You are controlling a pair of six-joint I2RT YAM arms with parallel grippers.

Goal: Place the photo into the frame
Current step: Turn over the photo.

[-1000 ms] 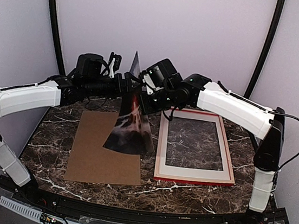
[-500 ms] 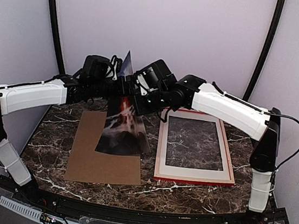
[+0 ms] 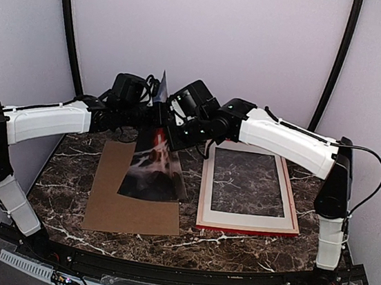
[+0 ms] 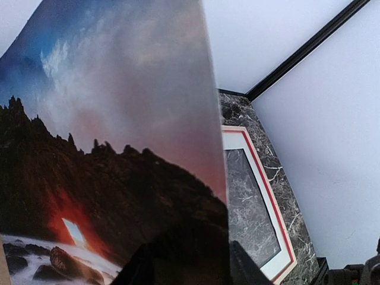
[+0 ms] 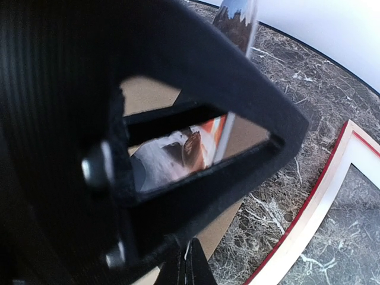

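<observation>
The photo [image 3: 151,169] hangs nearly upright between both grippers, its lower edge resting over the brown board. My right gripper [image 3: 172,132] is shut on its edge; in the right wrist view the fingertips [image 5: 190,264] pinch a thin white sliver of it. My left gripper [image 3: 156,110] is at the photo's upper part. In the left wrist view its fingers [image 4: 190,270] stand apart, and the photo [image 4: 107,148] lies face-on across them. The red frame [image 3: 293,197] lies flat to the right with a white mat inside, and shows in the left wrist view [image 4: 267,187] and the right wrist view [image 5: 309,205].
A plain brown backing board [image 3: 110,202] lies flat on the dark marble table left of the frame. The white mat [image 3: 247,219] sits inside the frame, with marble showing through its window. Black curved poles and pale walls ring the table's back.
My right arm has moved left with the photo. Its lower edge has swung left, further over the brown board and away from the frame.
</observation>
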